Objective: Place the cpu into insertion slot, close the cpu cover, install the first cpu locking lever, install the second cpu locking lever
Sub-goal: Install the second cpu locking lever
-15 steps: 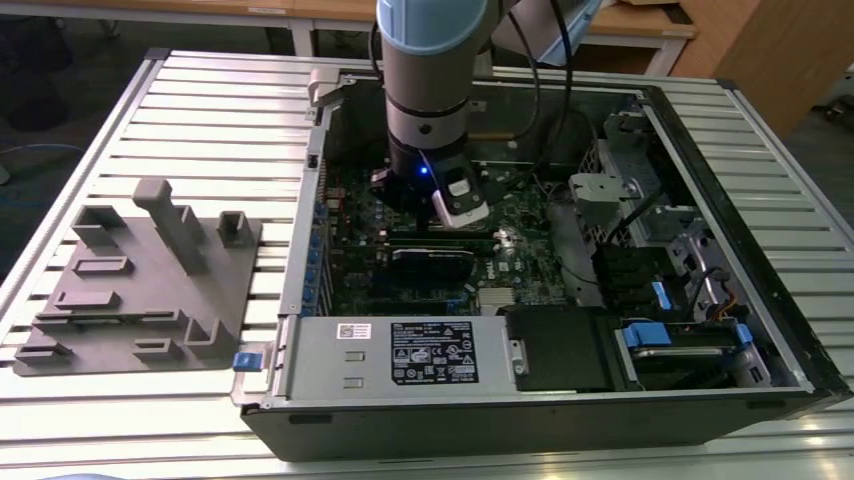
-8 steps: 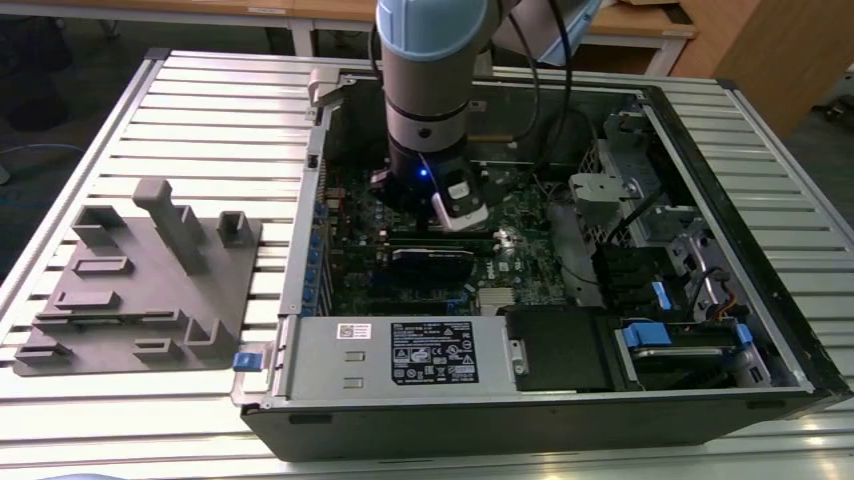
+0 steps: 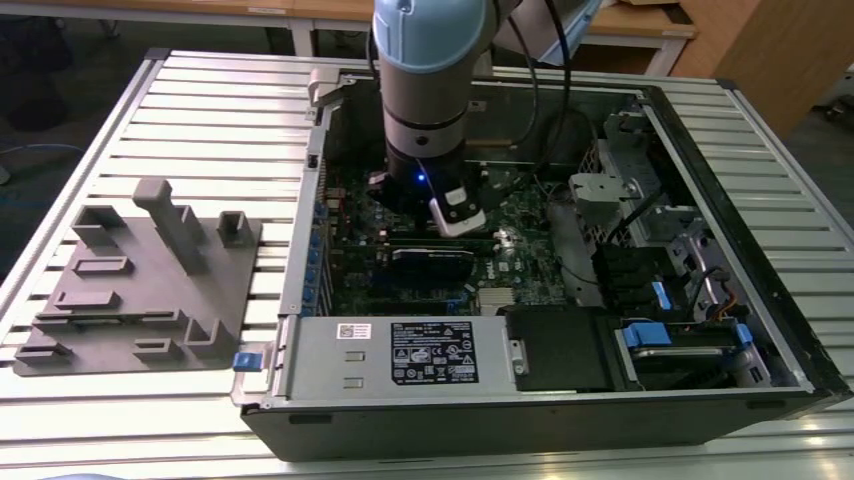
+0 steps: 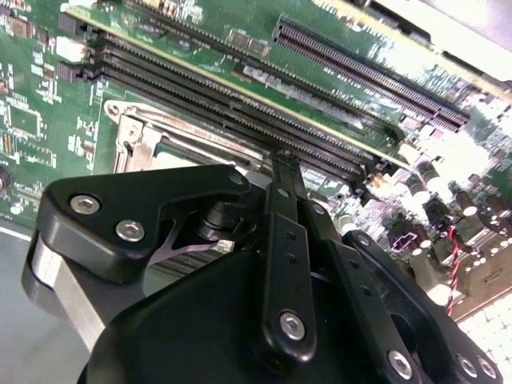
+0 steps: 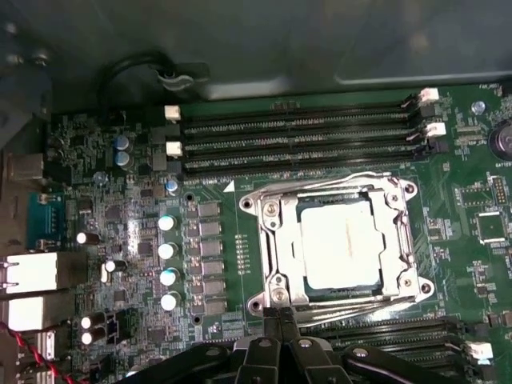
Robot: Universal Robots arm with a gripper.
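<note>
The first wrist view looks down on the green motherboard (image 5: 448, 240): the cpu (image 5: 340, 242) lies in the insertion slot (image 5: 282, 280) with the cpu cover (image 5: 272, 240) closed over it, and the gripper (image 5: 278, 318), fingers together, sits at the cover's edge. The exterior view shows the arm (image 3: 424, 95) reaching into the open computer case (image 3: 694, 130).

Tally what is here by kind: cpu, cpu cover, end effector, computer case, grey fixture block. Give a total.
cpu: 1
cpu cover: 1
end effector: 1
computer case: 1
grey fixture block: 1
Total: 5
</note>
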